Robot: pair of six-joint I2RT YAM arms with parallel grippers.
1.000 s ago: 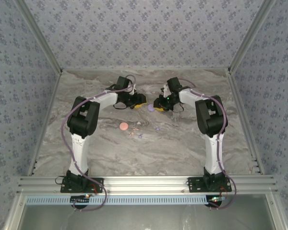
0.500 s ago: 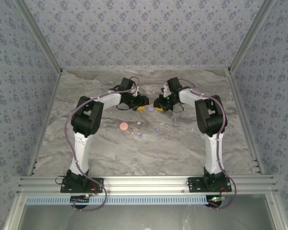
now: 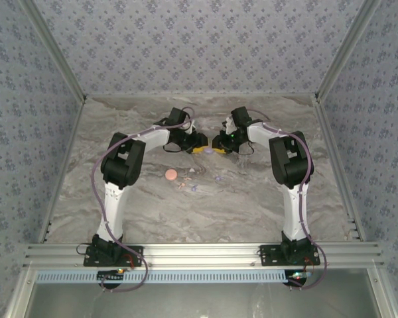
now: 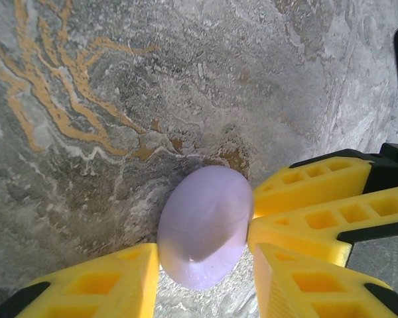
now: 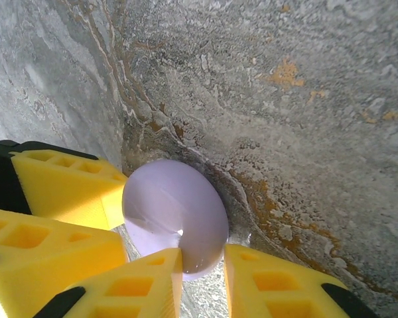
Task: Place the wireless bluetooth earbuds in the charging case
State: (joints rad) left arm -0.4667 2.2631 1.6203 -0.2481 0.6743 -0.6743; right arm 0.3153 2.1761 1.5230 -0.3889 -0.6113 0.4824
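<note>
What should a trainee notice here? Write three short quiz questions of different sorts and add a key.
1. True or false: the salmon-pink disc sits between the left hand and the right hand.
2. What is the right hand pinching? A) the lavender case B) an earbud C) nothing
3. Where do the earbuds lie?
Key: 1. False: it lies alone on the table, nearer the arm bases. 2. A, at its edge. 3. Loose on the table, close to the salmon-pink disc.
</note>
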